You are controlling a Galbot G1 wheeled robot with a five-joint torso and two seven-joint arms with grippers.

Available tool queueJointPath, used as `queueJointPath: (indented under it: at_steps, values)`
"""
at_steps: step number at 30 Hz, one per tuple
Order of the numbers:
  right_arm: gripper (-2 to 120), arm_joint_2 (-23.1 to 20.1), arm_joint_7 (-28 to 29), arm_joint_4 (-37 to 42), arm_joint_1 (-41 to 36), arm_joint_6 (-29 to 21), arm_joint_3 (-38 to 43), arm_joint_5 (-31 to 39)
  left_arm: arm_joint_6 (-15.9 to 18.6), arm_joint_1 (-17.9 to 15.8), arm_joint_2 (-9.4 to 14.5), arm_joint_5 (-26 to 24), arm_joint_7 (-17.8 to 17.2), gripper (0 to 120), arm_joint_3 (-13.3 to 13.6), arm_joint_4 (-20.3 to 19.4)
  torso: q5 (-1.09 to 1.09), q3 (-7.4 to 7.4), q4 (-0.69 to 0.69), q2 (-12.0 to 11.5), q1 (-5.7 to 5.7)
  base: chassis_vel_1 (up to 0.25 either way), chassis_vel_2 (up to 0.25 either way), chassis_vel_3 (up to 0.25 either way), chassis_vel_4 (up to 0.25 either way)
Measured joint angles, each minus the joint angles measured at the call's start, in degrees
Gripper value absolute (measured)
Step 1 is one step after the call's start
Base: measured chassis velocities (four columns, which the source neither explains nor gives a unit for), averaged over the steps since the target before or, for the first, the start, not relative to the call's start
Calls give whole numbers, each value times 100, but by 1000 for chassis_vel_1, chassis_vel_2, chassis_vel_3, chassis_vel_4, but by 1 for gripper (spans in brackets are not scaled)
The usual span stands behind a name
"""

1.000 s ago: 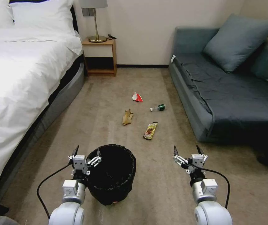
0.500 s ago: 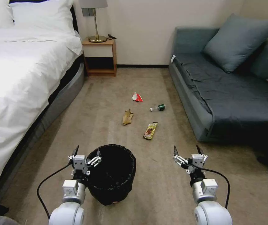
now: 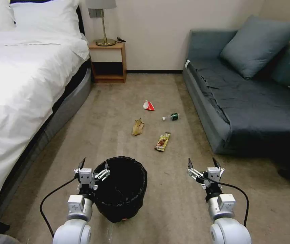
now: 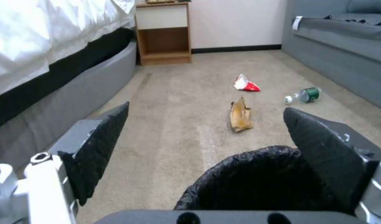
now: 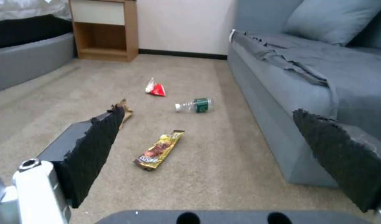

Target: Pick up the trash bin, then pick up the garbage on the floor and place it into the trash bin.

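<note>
A round black trash bin (image 3: 123, 188) lined with a black bag stands on the beige carpet floor (image 3: 172, 189) close in front of me. My left gripper (image 3: 94, 165) is open at the bin's left rim (image 4: 257, 155), one finger over the opening, one outside. My right gripper (image 3: 202, 163) hangs open over bare carpet to the bin's right. Garbage lies farther ahead: a red-and-white wrapper (image 3: 148, 105), a clear bottle with a green label (image 3: 171, 117), a brown banana peel (image 3: 137, 127) and a yellow-brown snack wrapper (image 3: 162, 141). The wrist views also show the peel (image 4: 241, 115) and snack wrapper (image 5: 159, 150).
A white bed (image 3: 19, 84) borders the carpet lane on the left. A grey-blue sofa (image 3: 249, 101) with cushions runs along the right. A wooden nightstand (image 3: 107, 61) with a lamp stands at the far wall. The carpet between bed and sofa gives room around the litter.
</note>
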Motion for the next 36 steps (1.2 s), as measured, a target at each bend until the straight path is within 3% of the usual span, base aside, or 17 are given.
queueJointPath:
  at_steps: [9,13,14,17,29,32,35,36]
  values:
    - [100,14,47,54,-9,-43,-8,0,56,0,-9,-14,-20,100,0,-32,0,0,0,0,0,0,0,0,0]
    - [100,237,733,899,-170,-649,-157,24,889,-23,-173,-234,-378,100,0,-641,0,0,0,0,0,0,0,0,0]
    - [100,237,733,899,-170,-649,-157,24,889,-23,-173,-234,-378,100,0,-641,0,0,0,0,0,0,0,0,0]
    - [100,351,1201,1485,-272,-1048,-237,113,1466,-43,-285,-382,-628,100,2,-1066,0,-1,-1,0,0,0,0,0,0]
    - [100,270,1346,1594,-300,-1134,-190,278,1806,-46,-276,-506,-776,100,2,-1213,0,0,-1,0,0,0,0,0,0]
    - [100,263,1348,1594,-280,-1134,-189,292,2402,-46,-154,-757,-1048,100,-6,-1406,0,0,0,0,0,0,0,0,0]
    - [100,263,1348,1594,-280,-1134,-189,292,2402,-46,-154,-757,-1048,100,-6,-1406,0,0,0,0,0,0,0,0,0]
    - [100,253,1348,1585,-262,-1134,-172,307,2936,-47,-44,-985,-1291,100,-15,-1580,0,0,0,0,0,0,0,0,0]
